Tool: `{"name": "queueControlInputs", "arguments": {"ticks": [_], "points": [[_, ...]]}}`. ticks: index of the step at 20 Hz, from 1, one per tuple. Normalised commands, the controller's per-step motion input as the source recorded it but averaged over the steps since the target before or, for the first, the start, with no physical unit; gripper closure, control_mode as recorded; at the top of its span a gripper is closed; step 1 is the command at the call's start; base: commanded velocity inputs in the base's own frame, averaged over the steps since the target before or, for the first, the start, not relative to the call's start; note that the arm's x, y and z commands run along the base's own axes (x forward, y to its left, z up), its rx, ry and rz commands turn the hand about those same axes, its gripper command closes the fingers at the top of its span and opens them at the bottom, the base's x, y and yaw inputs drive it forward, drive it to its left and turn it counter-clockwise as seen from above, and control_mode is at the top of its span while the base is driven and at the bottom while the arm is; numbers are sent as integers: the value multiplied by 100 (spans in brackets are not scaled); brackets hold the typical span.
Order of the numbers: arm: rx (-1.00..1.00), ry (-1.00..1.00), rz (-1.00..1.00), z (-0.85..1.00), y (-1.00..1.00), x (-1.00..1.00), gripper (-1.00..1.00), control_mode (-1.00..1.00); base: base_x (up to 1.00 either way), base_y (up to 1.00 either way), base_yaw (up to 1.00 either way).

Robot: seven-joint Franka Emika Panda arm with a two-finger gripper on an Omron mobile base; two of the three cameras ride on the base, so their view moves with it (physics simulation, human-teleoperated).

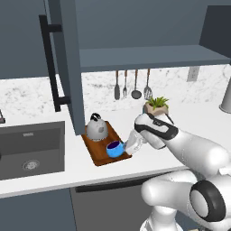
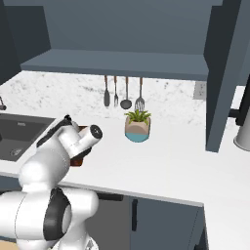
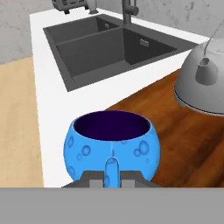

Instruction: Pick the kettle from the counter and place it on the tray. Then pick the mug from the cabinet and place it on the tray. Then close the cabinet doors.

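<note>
From the left base view, the kettle sits at the back of the tray on the counter, leaving the front corner free for the mug, which the gripper holds low over the board; the cabinet door stands open above, evidently awaiting the task's last step. In the right base view, the arm's own bulk hides the tray, while a potted plant stands well clear on the counter and the right cabinet door hangs open. The hand view shows the fingers closed on the blue mug's handle, a grip that keeps the cup upright, its base at or just above the wood beside the kettle.
</note>
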Motion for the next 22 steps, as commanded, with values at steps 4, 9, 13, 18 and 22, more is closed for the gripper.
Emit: {"name": "queueControlInputs", "arguments": {"ticks": [4, 9, 13, 18, 22], "points": [[0, 0, 8, -17, 1, 26, 100, -100, 0, 0, 0], [0, -3, 5, -14, 9, 23, 100, -100, 0, 0, 0], [0, -9, 1, -14, 18, 18, 100, -100, 0, 0, 0], [-1, -13, 0, -16, 17, 16, 100, -100, 0, 0, 0], [-2, -11, 0, -19, 14, 12, 100, -100, 0, 0, 0]]}}
